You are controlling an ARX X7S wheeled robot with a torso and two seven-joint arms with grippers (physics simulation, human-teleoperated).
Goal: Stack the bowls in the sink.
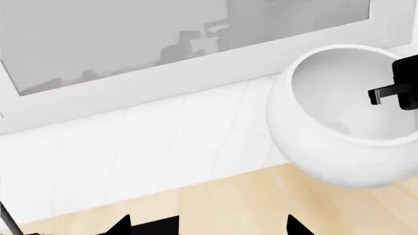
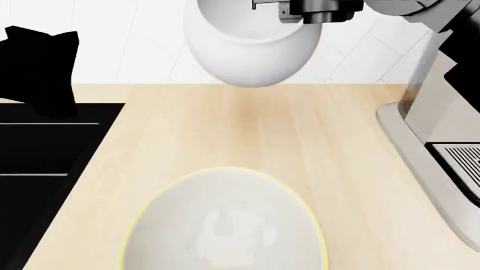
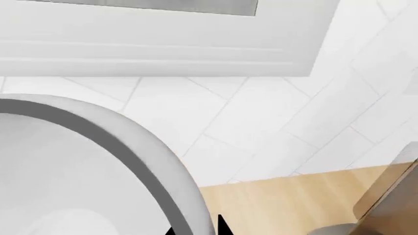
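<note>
Countertop point(image 2: 315, 146) lies open between raised white bowl point(image 2: 251, 53) and, seemingly, cream bowl point(image 2: 225, 225).

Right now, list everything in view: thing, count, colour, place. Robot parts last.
deep bowl: 1, plain white, lifted above the back of the counter, held at its rim
shallow bowl: 1, cream-white with yellowish rim, on the counter near the robot
counter: 1, light wood, centre
sink: 1, black, left of the counter
appliance: 1, steel with a grille, right edge of the counter
wall tiles: white, behind the counter
window frame: 1, white, above the tiles
right gripper: dark, at the top, shut on the deep bowl's rim
left gripper: black fingertips only at the left wrist view's edge; open or shut unclear
</note>
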